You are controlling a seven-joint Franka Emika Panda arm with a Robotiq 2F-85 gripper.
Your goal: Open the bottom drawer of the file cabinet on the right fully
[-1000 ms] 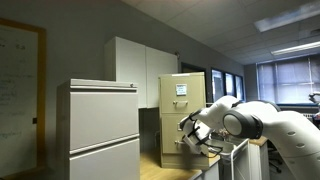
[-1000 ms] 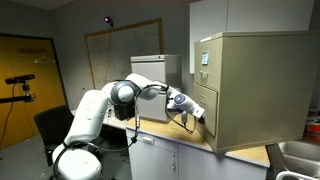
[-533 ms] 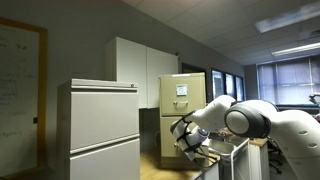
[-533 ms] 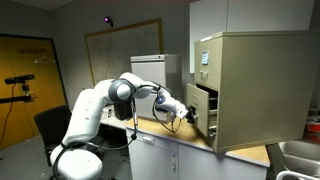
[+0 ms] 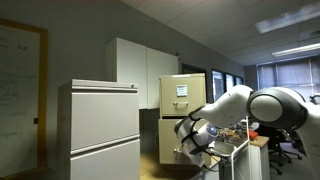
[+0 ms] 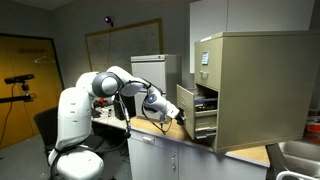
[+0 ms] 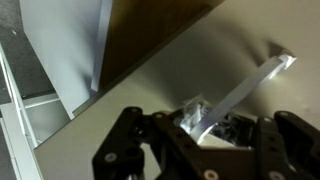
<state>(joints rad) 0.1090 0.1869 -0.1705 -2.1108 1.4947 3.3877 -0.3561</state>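
The file cabinet (image 6: 255, 85) is being shown standing on a counter (image 6: 172, 137) in an exterior view, with the top drawer (image 6: 205, 58) shut and carrying a white label (image 6: 205, 58). The bottom drawer (image 6: 186, 102) is being shown pulled out of the cabinet body, its front standing clear of the frame and its dark inside showing behind it. The gripper (image 6: 173, 110) is being held right against that drawer front, at the end of the arm (image 6: 100, 85), which is reaching in from the side away from the cabinet. In an exterior view the gripper (image 5: 190, 135) is being seen in front of the lower half of the file cabinet (image 5: 183, 95), beside a grey cabinet (image 5: 100, 125) and a white cupboard (image 5: 135, 65). In the wrist view the drawer front (image 7: 140, 105) is filling most of the picture, and the handle (image 7: 245, 88) is being seen as a slanted metal bar. Its lower end is lying between the two dark fingers (image 7: 130, 145) of the gripper (image 7: 205, 135), one finger on each side. That spot is blurred, so whether the jaws are clamped on the handle or only set around it cannot be told.
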